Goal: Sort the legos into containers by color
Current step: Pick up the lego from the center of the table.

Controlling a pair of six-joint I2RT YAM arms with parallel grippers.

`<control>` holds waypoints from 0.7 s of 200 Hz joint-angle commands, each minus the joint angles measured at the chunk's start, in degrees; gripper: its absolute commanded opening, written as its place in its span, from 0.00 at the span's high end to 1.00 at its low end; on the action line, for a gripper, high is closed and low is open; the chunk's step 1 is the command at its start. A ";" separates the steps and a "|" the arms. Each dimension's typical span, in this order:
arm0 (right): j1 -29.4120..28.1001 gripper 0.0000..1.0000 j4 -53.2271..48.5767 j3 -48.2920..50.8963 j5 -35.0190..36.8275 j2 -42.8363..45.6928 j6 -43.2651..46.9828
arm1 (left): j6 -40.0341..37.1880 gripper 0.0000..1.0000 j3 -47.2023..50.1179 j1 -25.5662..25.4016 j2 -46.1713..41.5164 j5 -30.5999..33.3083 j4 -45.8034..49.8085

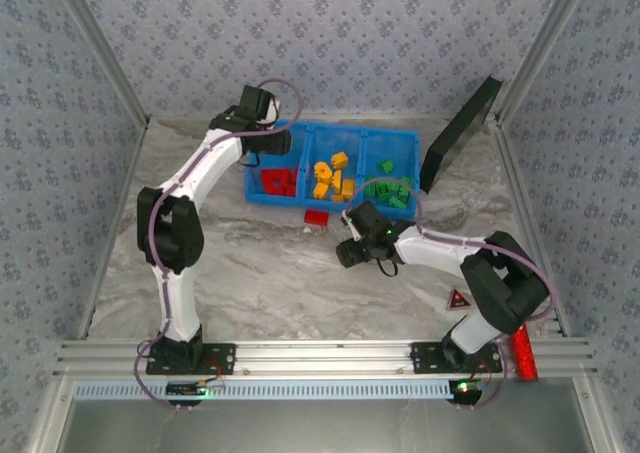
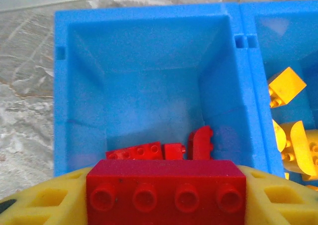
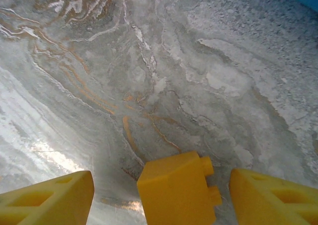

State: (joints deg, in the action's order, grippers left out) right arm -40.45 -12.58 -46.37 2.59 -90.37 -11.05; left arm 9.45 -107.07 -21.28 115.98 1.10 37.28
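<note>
Red four-stud brick (image 2: 166,178) in left claw (image 2: 166,199)

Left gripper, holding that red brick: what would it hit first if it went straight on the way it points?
Likely the loose red legos lying in the blue bin, ahead of the left gripper and its red brick; depth is unclear.

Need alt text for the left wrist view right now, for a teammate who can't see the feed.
The left gripper holds a red four-stud brick between its yellow fingers, over the blue bin's end compartment. A few red bricks lie on that compartment's floor; the neighbouring compartment, at the frame's right edge, holds yellow bricks.
</note>
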 commanded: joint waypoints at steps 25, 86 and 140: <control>-0.37 0.28 -0.91 -2.94 1.22 -4.08 1.98 | -0.17 0.46 -6.57 0.01 5.44 -2.33 1.31; -0.11 0.47 -2.08 -6.48 0.49 -8.34 3.48 | 0.21 0.46 -10.29 0.01 11.85 -3.65 3.14; -0.05 0.66 -3.49 -8.17 -0.56 -8.23 4.04 | 0.30 0.39 -12.94 0.01 15.00 -3.32 4.30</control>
State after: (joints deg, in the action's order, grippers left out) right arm -40.32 -16.08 -53.01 4.71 -97.60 -7.81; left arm 9.50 -116.66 -21.28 129.73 -1.69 39.64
